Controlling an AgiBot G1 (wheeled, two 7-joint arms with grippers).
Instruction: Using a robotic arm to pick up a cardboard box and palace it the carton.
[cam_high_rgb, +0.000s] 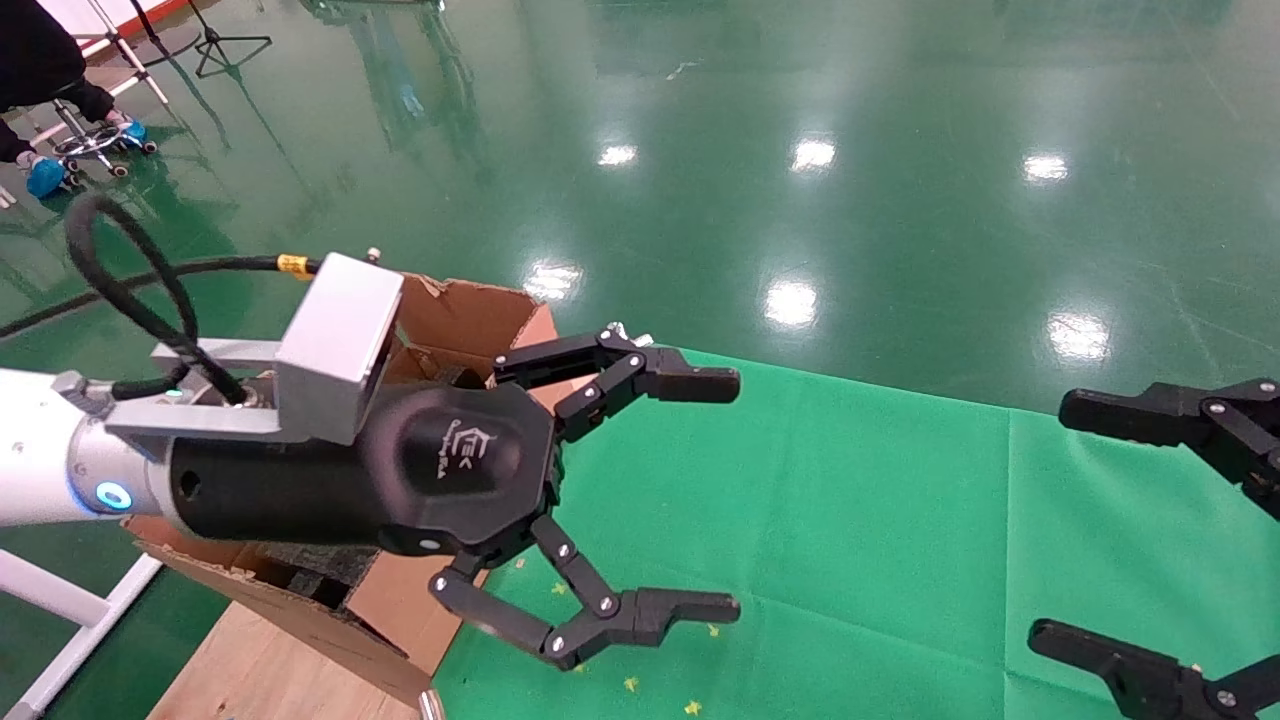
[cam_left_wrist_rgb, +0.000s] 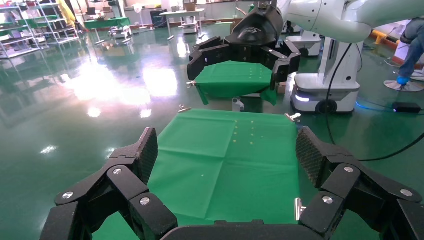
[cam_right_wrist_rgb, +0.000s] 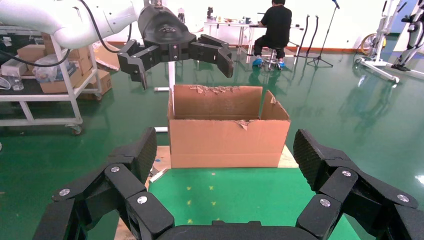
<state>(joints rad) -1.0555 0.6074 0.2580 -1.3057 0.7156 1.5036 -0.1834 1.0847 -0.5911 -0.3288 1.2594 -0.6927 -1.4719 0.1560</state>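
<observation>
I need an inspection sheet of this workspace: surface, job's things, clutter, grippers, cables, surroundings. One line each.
Surface: green cloth on the table, with small yellow specks.
Job's things: carton with torn rims stands at the cloth's left end, on a wooden board; small cardboard box: nothing seen.
Clutter: nothing seen besides the specks.
Grippers: left gripper open and empty, raised beside the carton; right gripper open and empty, at the cloth's right side.
Cables: black cable loops above the left arm.
Surroundings: glossy green floor, seated person, shelf cart with boxes.
</observation>
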